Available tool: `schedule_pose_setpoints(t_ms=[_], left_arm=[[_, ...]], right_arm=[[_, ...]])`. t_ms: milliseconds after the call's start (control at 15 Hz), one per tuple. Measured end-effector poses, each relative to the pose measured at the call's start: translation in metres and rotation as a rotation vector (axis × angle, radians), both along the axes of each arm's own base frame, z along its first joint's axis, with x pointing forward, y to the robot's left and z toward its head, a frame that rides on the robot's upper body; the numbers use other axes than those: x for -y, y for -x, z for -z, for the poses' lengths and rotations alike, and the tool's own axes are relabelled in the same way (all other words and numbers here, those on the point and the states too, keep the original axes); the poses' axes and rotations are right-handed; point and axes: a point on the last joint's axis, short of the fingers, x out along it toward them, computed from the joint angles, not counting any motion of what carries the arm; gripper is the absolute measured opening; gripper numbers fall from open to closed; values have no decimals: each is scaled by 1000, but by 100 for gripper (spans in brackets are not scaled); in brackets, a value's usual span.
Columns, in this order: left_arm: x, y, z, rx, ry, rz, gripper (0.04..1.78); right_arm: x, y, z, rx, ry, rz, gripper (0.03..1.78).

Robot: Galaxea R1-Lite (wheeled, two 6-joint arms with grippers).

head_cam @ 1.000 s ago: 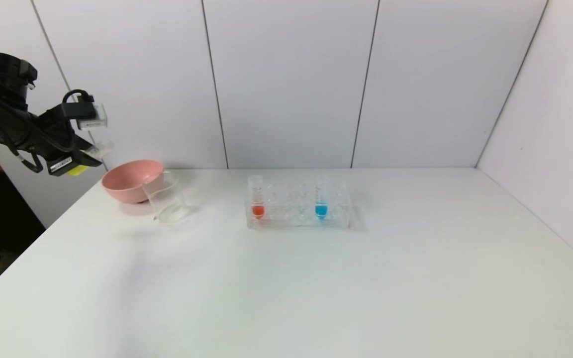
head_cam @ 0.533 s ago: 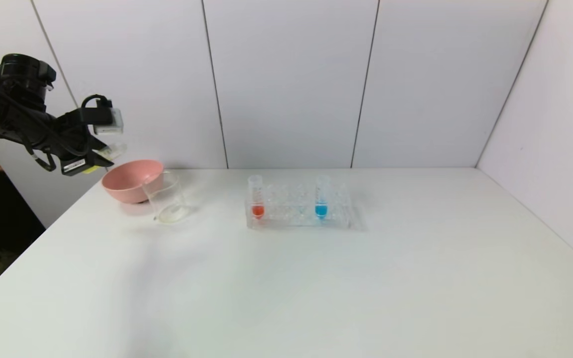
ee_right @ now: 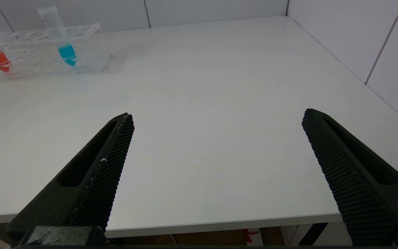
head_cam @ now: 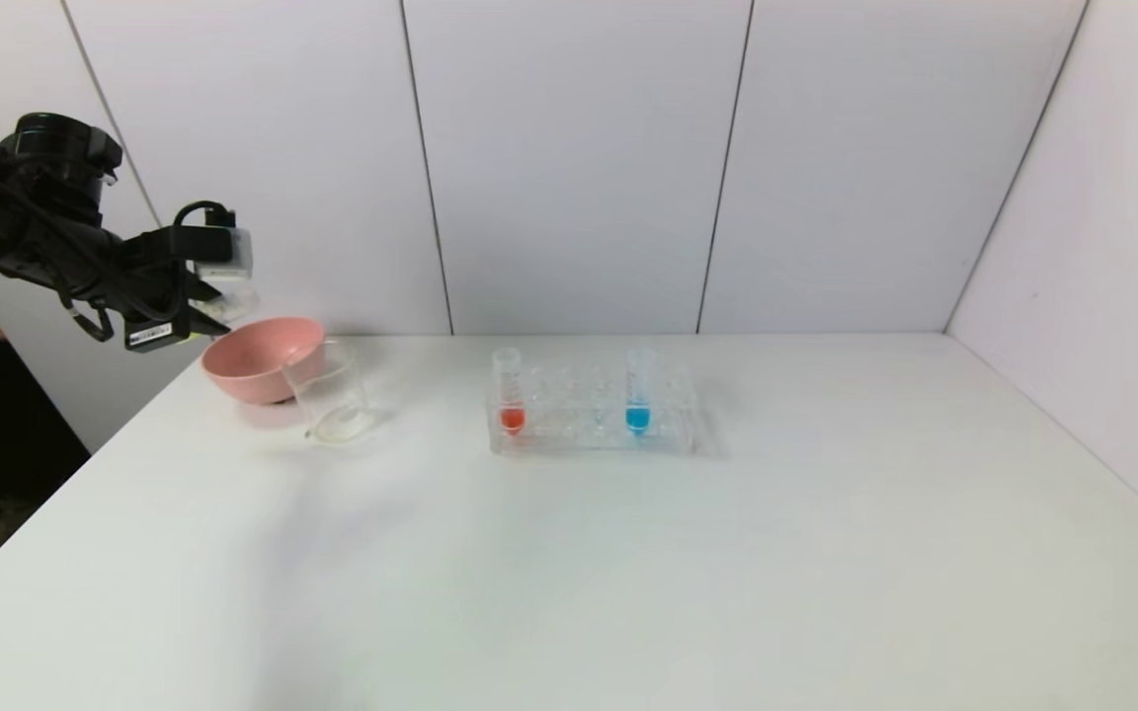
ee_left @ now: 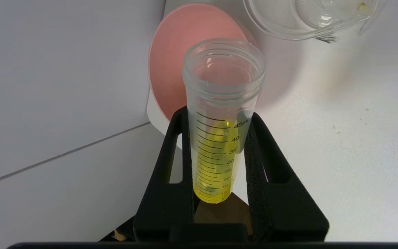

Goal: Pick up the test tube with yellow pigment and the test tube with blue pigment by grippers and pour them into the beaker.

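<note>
Nearest in, the right gripper [ee_right: 216, 166] waits parked at the table's [head_cam: 628, 553] front edge, jaws spread wide and empty. Over the last second the left gripper [ee_left: 218, 152], clamped on the test tube with yellow pigment [ee_left: 219, 121], has edged a little to the right and now hangs above the pink bowl [head_cam: 261, 357], tube tipped, mouth leading. The beaker [head_cam: 332, 393] stands just to the right of the bowl, so the pour looks close. The test tube with blue pigment [head_cam: 638, 390] waits in the rack [head_cam: 594, 434] mid-table. There's open room forward; the wall sits close behind.
</note>
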Motion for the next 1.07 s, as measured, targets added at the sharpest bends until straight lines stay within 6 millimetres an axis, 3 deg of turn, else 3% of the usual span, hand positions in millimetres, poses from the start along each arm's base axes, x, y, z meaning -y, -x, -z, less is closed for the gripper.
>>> schedule_pose_setpoints(t_ms=[1067], left_arm=[[12, -5, 5, -18, -40, 2, 44]], right_arm=[[0, 0, 0, 0, 0, 0, 177]])
